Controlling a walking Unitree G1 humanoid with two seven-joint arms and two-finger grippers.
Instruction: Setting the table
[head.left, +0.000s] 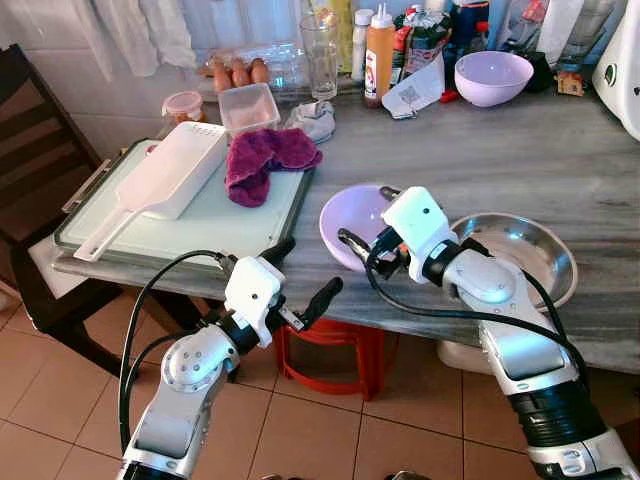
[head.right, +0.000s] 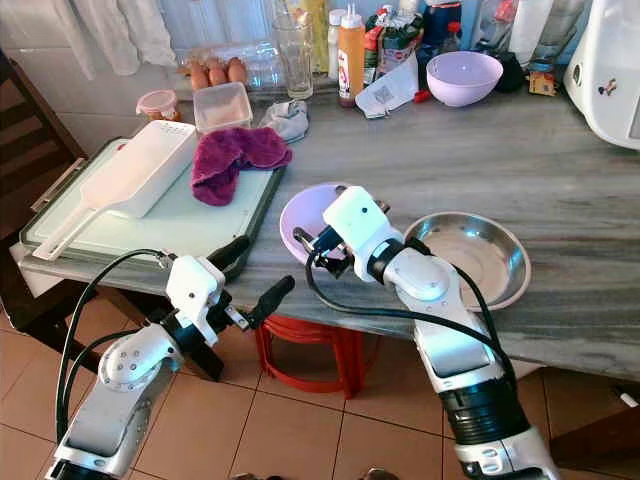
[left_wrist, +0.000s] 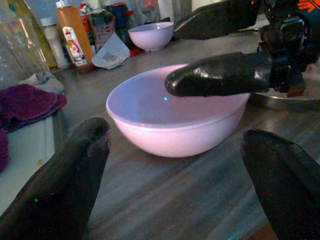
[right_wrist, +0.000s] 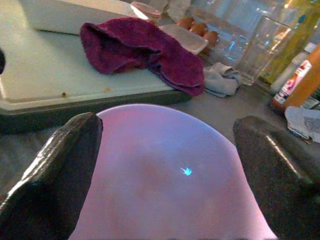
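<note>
a: where was the bowl at that moment?

b: the near lilac bowl (head.left: 352, 222) sat on the grey counter (head.left: 480, 170), close to the front edge, between the green tray (head.left: 215, 222) and the steel bowl (head.left: 520, 250), just beside both. a second lilac bowl (head.left: 492, 77) stood well back among the bottles.

a: and the grippers?

b: the right gripper (right_wrist: 165, 165) was over the near bowl's rim on the steel bowl's side, fingers spread, grasping nothing. in its wrist view the two black fingers (right_wrist: 55, 170) framed the bowl's hollow. the left gripper (head.left: 305, 275) hung just off the counter's front edge, also spread and empty, aimed at the bowl's outer wall.

a: so how should the pick have gone?

b: my judgement: the right one needed one finger inside the rim and one outside, then a firm close on the wall. a smooth thin plastic wall would likely slip if pinched too near the lip, so a deeper bite looked wiser.

a: risks?

b: the bowl sat close to the edge, so a push toward the robot could have tipped it off. a straight lift, clear of the steel bowl, seemed safest. the left gripper could have steadied the outer wall, but the two looked close enough to collide.
</note>
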